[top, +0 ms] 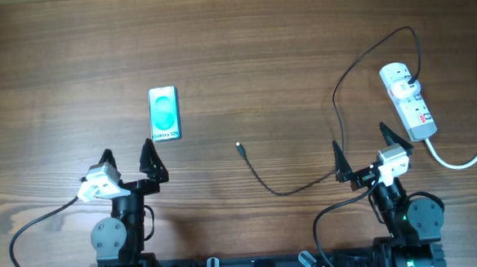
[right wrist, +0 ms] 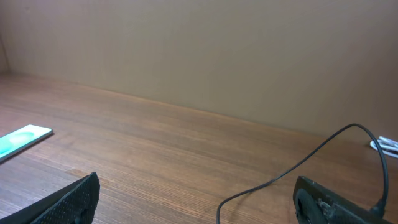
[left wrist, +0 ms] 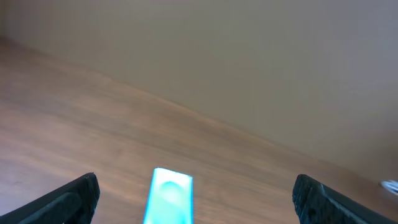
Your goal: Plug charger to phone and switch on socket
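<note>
The phone (top: 165, 114) lies flat on the wooden table, left of centre, teal screen up; it also shows in the left wrist view (left wrist: 168, 196) and at the left edge of the right wrist view (right wrist: 22, 139). The charger cable (top: 284, 188) is thin and black, its metallic plug tip (top: 239, 146) free on the table mid-way between the arms; the cable loops up to the socket (top: 408, 100), a white power strip at the right. My left gripper (top: 129, 159) is open and empty just below the phone. My right gripper (top: 360, 152) is open and empty, the cable (right wrist: 292, 171) passing below its fingers.
A thick white cord (top: 469, 158) runs from the socket's lower end, curves right and goes up along the table's right edge. A wall rises behind the far edge of the table in both wrist views.
</note>
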Robot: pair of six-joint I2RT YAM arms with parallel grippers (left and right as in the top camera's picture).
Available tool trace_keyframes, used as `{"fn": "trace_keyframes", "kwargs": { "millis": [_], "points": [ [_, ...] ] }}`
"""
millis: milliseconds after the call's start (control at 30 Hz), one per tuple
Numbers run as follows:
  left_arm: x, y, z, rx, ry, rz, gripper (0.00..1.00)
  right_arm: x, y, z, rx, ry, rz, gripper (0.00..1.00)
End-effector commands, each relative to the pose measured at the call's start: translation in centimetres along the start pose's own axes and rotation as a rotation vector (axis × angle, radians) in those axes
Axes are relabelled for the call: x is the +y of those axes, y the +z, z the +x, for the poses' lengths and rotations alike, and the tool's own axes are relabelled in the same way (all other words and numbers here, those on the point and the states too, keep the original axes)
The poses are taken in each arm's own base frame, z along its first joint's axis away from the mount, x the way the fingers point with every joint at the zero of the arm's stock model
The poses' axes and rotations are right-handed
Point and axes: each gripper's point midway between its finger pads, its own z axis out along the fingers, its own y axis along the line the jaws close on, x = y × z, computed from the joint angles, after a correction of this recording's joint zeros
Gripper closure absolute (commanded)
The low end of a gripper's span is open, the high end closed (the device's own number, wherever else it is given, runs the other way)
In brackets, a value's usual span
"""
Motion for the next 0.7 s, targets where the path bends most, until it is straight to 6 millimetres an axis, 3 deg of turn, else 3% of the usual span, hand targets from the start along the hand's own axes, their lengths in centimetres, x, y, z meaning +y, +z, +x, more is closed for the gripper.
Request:
{"fn": "trace_keyframes", "kwargs": {
  "millis": [0, 100, 300, 433, 533, 667],
  "points": [
    [-1.6, -0.1, 0.7, 0.043, -0.124, 0.095, 0.00, 0.0, 0.0, 0.1, 0.002, -0.005, 0.001, 0.00],
    [-2.8, -0.4, 0.4, 0.070, -0.213, 0.150, 0.00, 0.0, 0.0, 0.1, 0.002, -0.005, 0.001, 0.00],
    [-6.1, -0.8, -4.3, 0.119, -0.245, 0.202, 0.00, 0.0, 0.0, 0.1, 0.002, -0.005, 0.001, 0.00],
    [-8.8, 0.7, -6.2, 0.296, -0.203, 0.219, 0.00, 0.0, 0.0, 0.1, 0.002, -0.004, 0.001, 0.00],
    [-9.5, 2.6, -5.2, 0.541, -0.190, 0.160, 0.00, 0.0, 0.0, 0.1, 0.002, -0.004, 0.001, 0.00],
    [-9.1, 5.0, -1.3, 0.857, -0.265, 0.059, 0.00, 0.0, 0.0, 0.1, 0.002, -0.004, 0.001, 0.00]
  ]
}}
